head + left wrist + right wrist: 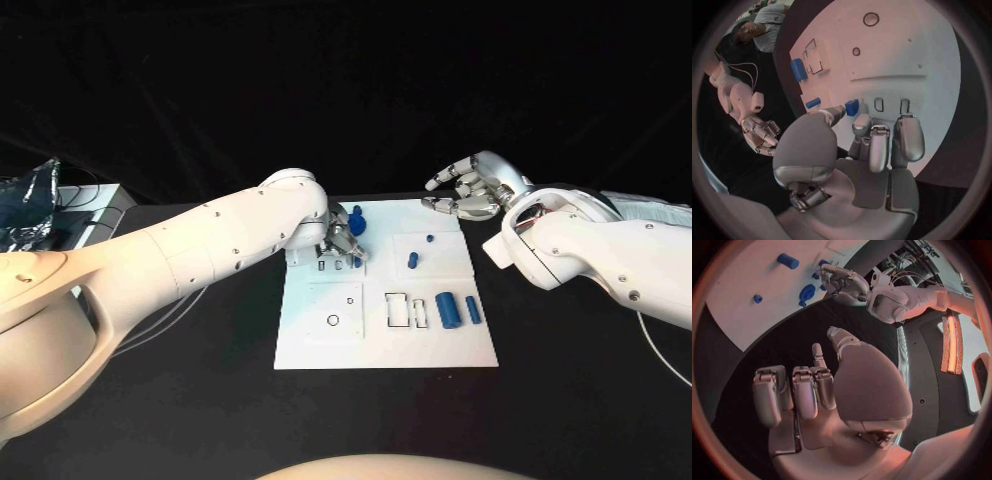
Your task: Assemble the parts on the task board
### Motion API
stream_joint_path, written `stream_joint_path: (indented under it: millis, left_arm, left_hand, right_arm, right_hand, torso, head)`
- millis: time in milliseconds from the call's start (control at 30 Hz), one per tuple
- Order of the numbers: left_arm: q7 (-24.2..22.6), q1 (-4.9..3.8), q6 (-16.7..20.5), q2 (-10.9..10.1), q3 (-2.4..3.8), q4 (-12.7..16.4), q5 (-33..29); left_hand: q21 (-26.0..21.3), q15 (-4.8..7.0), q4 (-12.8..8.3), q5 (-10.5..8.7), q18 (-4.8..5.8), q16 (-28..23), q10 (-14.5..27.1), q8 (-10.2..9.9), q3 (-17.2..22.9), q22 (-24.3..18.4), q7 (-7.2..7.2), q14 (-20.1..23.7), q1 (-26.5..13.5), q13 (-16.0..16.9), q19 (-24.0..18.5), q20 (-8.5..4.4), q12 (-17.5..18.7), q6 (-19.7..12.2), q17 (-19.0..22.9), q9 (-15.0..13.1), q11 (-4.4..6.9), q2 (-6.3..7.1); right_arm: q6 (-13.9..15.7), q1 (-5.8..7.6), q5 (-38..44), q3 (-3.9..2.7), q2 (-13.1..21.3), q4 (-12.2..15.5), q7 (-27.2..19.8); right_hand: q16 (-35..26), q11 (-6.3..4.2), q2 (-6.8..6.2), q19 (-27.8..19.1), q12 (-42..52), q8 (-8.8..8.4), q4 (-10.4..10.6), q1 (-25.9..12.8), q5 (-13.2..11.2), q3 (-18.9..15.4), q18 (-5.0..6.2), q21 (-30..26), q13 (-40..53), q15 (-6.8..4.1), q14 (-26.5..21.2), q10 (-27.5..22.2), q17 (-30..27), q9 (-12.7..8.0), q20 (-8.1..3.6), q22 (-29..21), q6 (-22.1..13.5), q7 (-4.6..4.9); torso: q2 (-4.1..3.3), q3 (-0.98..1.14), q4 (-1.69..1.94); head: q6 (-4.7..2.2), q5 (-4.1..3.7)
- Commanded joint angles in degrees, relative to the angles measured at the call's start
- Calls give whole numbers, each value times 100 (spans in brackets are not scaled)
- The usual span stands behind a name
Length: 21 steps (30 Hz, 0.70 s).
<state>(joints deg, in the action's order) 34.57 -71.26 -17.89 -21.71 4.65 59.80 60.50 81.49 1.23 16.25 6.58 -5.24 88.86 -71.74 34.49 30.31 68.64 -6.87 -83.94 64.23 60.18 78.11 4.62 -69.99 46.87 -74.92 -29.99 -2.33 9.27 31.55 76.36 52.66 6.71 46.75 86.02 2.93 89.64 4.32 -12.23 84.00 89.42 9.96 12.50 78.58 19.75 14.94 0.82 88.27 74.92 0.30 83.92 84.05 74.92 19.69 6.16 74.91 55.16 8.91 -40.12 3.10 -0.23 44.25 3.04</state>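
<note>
The left robot hand (338,245) sits over the far left part of the task board (387,350), its fingers curled down above the white surface. In the left wrist view a small blue part (852,107) lies right at the fingertips (863,122), touching or nearly so; whether it is actually pinched cannot be told from these angles. In the head view another blue piece (356,219) stands just beyond that hand, near the board's far edge.

The right robot hand (469,190) hovers off the board, above the black bench (577,380) past the board's far right corner, fingers loosely curled with nothing in them (the right wrist view shows an empty palm).

Further parts lie well apart from both hands: two small ones (413,259) in the board's far right section and a pair of blue cylinders (449,310) side by side toward the near right. The near half of the board and the bench around its near edge give open room.
</note>
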Motion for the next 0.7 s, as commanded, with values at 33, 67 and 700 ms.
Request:
stream_joint_path:
  millis: [33,67,700]
  left_arm:
    - [-93,-6,-87,4,-1,3,-30]
    - [-92,-6,-91,3,-1,4,-32]
    - [-170,-6,-14,-59,-3,-42,-723]
  left_hand:
    - [6,8,-11,-11,79,-12,59,80,179,-6,39,-503,116,-27,-29,-2,31,-7,-1254,-85,18,16]
    - [8,12,-13,-10,79,-11,59,97,222,-2,44,-503,127,-27,-28,-5,30,-6,-1255,-108,23,24]
    - [4,230,-1240,933,81,65,-5,1062,2396,23,297,-569,-55,-260,-38,-183,245,-130,-1420,-1935,266,231]
  right_arm:
    - [-94,0,73,-2,-9,-5,24]
    - [-94,0,74,-2,-10,-6,26]
    - [-143,-1,48,-1,-107,-140,69]
  right_hand:
    - [36,-12,3,500,-26,22,38,-4,-10,14,-27,-35,1422,-29,608,507,1508,11,-30,1362,-53,0]
    - [36,-12,3,500,-26,22,38,-4,-10,14,-27,-35,1422,-29,608,507,1508,11,-30,1362,-53,0]
    - [36,-12,13,495,-27,28,52,-12,-23,16,-24,-45,1422,-28,608,506,1508,19,-28,1355,-56,0]
  torso:
    - [2,6,9]
    - [2,6,9]
    - [6,2,13]
  head:
    - [17,-6]
    - [17,-6]
    - [46,1]
